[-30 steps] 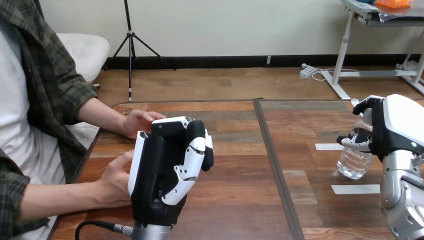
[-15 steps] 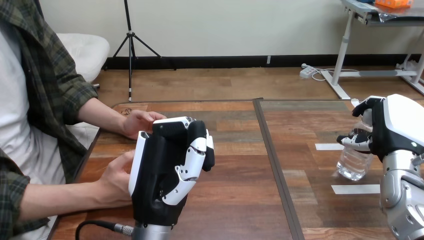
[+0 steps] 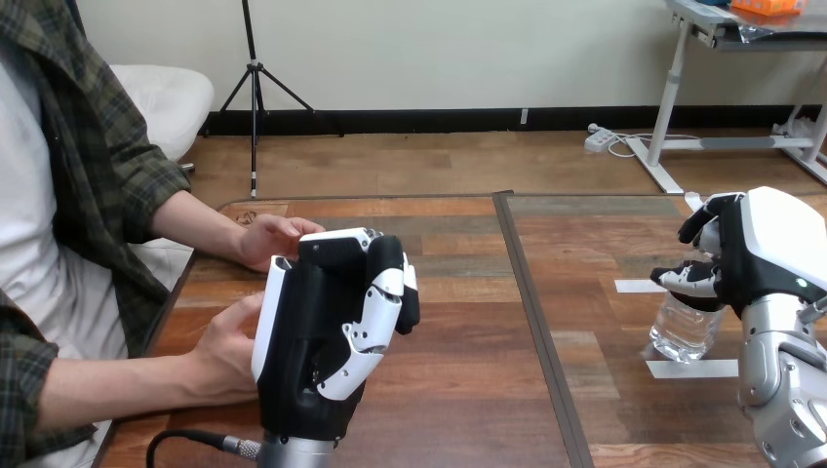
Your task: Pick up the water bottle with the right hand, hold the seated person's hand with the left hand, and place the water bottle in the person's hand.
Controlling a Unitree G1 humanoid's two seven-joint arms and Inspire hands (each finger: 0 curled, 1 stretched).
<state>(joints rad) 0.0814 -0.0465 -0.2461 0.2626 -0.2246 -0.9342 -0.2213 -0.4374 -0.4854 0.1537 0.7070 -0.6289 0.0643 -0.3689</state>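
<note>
A clear water bottle (image 3: 686,327) stands at the table's right side, leaning a little, its base at a white tape strip (image 3: 717,369). My right hand (image 3: 756,249) is shut on its upper part, fingers and thumb curled round it. Near the front left, my left hand (image 3: 317,336) stands upright with its fingers curled on nothing. The person's hand at the lower left (image 3: 226,343) lies against the back of my left hand, not within its fingers. The person's other hand (image 3: 273,237) is raised near the top of my left hand.
A second white tape strip (image 3: 636,286) lies left of the bottle. A dark seam (image 3: 531,292) runs down the table between the two halves. The person's forearms reach in from the left edge.
My right hand has shifted slightly left and toward me with the bottle, whose base now reaches the near tape strip. The left hand and the person's hands have stayed put.
</note>
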